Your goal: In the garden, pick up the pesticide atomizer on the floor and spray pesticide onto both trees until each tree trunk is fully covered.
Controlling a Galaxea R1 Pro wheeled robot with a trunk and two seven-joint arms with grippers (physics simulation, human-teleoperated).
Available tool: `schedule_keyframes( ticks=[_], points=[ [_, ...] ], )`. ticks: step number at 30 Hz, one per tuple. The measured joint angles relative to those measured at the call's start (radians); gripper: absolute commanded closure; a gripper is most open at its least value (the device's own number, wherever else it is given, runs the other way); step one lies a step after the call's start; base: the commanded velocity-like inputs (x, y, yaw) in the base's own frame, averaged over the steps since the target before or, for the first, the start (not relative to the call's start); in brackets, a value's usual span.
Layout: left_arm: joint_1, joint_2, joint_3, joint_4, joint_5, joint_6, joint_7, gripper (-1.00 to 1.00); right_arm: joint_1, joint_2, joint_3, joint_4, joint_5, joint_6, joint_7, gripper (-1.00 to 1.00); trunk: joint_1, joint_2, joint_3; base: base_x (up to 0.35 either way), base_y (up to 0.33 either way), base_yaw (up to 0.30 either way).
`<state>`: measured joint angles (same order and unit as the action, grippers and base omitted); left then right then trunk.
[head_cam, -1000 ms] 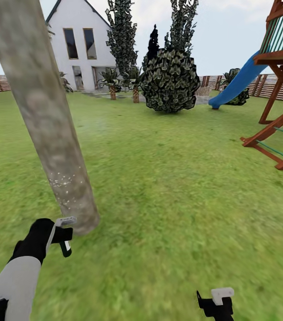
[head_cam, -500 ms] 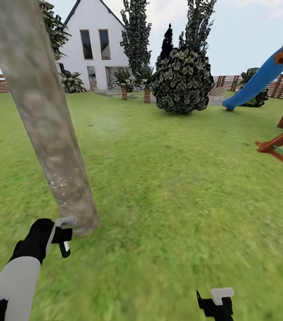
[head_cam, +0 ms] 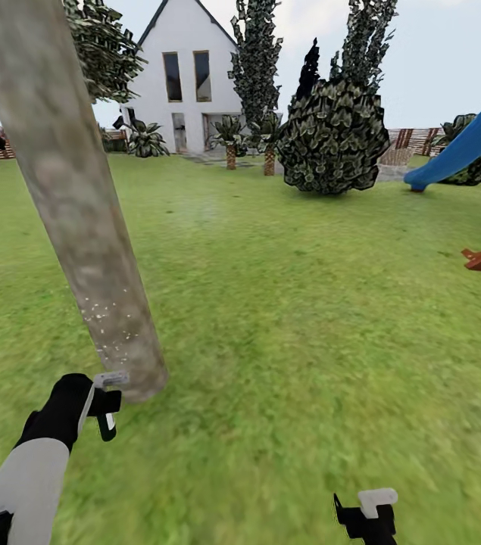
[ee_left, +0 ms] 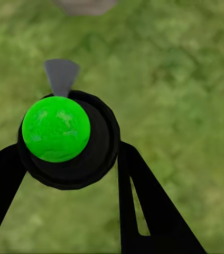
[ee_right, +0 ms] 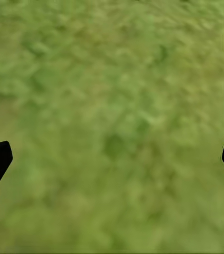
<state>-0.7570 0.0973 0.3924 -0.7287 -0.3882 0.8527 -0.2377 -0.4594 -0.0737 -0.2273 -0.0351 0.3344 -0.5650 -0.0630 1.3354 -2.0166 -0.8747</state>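
My left gripper (head_cam: 108, 403) is clamped on the atomizer (ee_left: 64, 138), whose nozzle seemingly points at the tree trunk (head_cam: 81, 219) base just ahead, while my right gripper (head_cam: 366, 516) hangs spread apart, farther off.

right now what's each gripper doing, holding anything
Left gripper: shut on the pesticide atomizer, close to the tree trunk.
Right gripper: open, holding nothing, above the lawn.
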Motion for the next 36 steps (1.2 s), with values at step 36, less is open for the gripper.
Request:
schedule_keyframes(
  ticks=[36],
  points=[
    [0.0,0.0,0.0,0.0,0.0,0.0,0.002,1.0,0.0,0.0,0.001,0.0,0.0,-0.001,0.0,-1.0,0.0,0.0,0.0,0.14,-0.262,0.096]
  ],
)
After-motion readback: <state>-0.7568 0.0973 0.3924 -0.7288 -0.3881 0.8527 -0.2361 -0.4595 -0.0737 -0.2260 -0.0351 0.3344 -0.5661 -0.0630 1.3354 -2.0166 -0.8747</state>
